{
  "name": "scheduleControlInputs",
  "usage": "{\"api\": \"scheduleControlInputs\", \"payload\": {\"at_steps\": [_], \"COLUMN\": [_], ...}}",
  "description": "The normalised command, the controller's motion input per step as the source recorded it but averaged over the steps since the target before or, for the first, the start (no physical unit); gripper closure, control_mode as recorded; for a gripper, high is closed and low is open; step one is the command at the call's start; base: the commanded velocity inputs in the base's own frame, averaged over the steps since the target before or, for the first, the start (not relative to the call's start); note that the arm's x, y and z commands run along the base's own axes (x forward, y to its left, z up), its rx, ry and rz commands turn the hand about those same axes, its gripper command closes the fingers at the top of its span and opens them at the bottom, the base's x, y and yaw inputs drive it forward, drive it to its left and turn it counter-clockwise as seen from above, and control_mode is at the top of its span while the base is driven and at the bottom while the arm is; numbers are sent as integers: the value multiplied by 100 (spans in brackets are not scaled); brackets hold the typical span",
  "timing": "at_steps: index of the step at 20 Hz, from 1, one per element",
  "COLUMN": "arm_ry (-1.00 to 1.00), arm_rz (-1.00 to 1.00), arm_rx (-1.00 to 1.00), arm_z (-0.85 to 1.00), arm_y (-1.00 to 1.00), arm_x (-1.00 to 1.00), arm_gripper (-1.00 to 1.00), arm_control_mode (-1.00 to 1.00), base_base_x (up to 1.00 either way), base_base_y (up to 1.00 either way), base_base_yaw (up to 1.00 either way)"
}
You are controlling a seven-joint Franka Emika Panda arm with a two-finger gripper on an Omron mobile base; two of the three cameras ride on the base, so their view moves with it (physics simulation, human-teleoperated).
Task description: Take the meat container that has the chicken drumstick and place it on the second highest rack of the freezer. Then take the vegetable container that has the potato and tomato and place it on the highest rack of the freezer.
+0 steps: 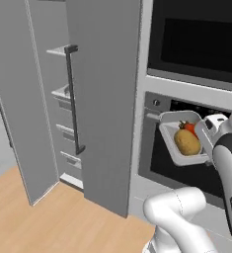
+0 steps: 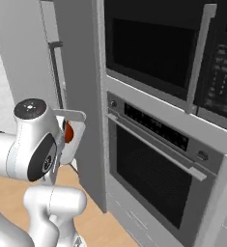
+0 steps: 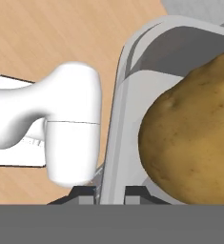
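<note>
flat, even rendered light w/ no clear source. soft shading only, no hard shadows, no glare. oven glass (image 2: 153,178) at right center was dark. edges slightly soft/pixelated. potato (image 3: 192,138) close-up at right looked a bit blurry.

- The freezer (image 1: 48,99) stands open at the far left; the gap between its open left door and the closed door (image 1: 105,99) beside it is narrow.
- That door, with its long dark handle (image 1: 73,99), stands between the held vegetable container (image 1: 184,141) and the shelves (image 1: 60,52).
- The oven front (image 1: 186,163) is just behind the container on the right.
- The wooden floor (image 1: 48,217) near the freezer gives free room low on the left.
- The robot's own arm fills the near right.
</note>
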Motion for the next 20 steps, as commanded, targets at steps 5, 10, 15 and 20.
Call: {"api": "scheduleControlInputs", "payload": {"at_steps": [5, 10, 15, 20], "arm_ry": [0, 0, 0, 0], "arm_rz": [0, 0, 0, 0], "arm_rx": [0, 0, 0, 0], "arm_z": [0, 0, 0, 0], "arm_y": [0, 0, 0, 0], "arm_x": [0, 0, 0, 0], "arm_gripper": [100, 100, 100, 100], "arm_control_mode": [100, 100, 100, 100], "base_base_x": [98, 88, 74, 67], "base_base_y": [100, 100, 100, 82], "base_base_yaw": [-11, -15, -19, -22]}}
